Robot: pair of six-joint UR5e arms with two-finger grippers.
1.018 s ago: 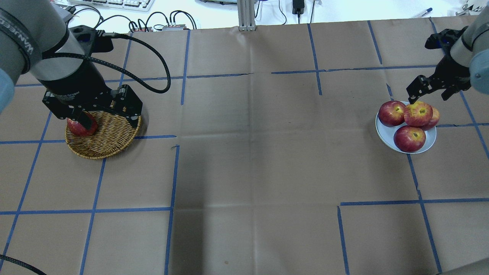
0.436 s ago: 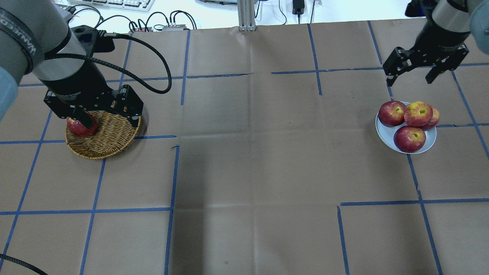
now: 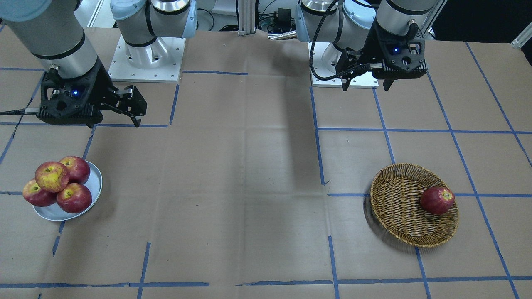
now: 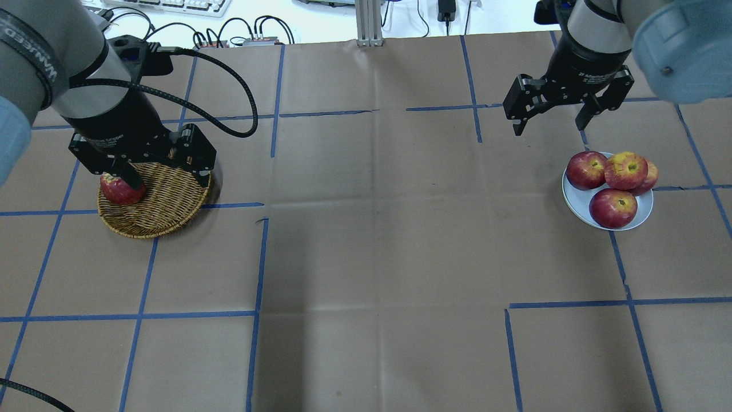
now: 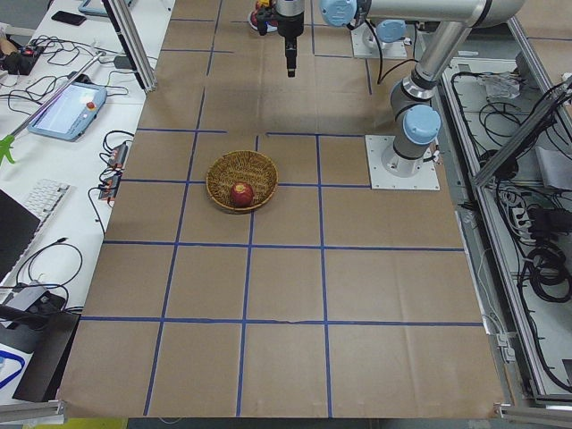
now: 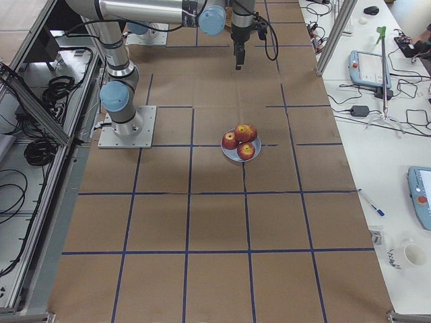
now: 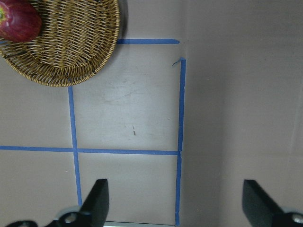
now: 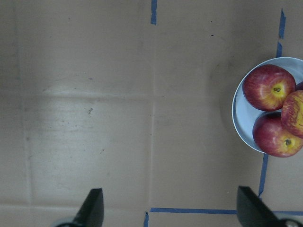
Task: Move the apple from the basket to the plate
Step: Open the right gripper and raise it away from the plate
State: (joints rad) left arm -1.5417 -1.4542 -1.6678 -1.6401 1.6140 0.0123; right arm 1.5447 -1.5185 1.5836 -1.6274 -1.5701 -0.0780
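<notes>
The paler, yellow-streaked apple lies on top of three darker red apples on the grey-blue plate at the right. It also shows in the front view and at the edge of the right wrist view. My right gripper is open and empty, raised and off to the plate's far left. The wicker basket at the left holds one dark red apple. My left gripper is open and empty, raised and off to the basket's right.
Brown paper with blue tape lines covers the table. Both arm bases stand at the robot's edge. A metal post, cables and a keyboard lie beyond the far edge. The wide middle of the table is bare paper.
My right gripper has lifted off the apples on the plate and moved up and toward the view's left, still open. My left gripper has barely moved.
</notes>
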